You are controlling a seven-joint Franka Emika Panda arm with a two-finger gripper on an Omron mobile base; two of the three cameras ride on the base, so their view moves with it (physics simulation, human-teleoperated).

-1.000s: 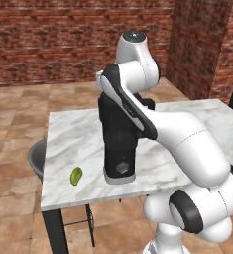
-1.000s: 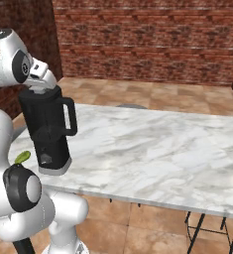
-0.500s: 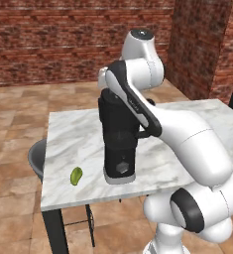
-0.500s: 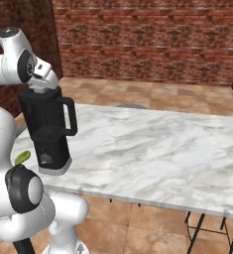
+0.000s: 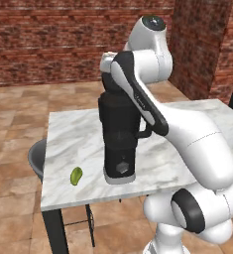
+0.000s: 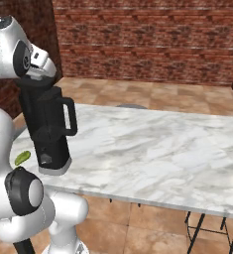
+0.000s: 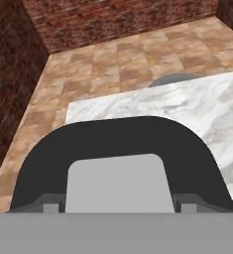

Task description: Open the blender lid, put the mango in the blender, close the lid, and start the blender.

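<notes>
The tool (image 7: 116,207) sits at the top of the blender (image 5: 119,136), its fingertips (image 7: 50,203) flanking the grey cap of the lid (image 7: 119,149). Compared with a second ago the jaws have narrowed and now stand either side of the cap, closed on it. Over the same interval the upper arm has lifted and shifted slightly while the blender remains in place and the lid has risen with the tool. The lid is off the jar, held above it. The blender stands near the front edge of the table (image 6: 157,149), towards its left end as the base cameras see it. The mango (image 5: 76,175) lies on the table just beside the blender, nearer the left front corner, untouched. Judgement: the grasp on the lid looks just completed; lifting it clear is the step in hand, with loading the mango, reclosing and starting all remaining.
</notes>
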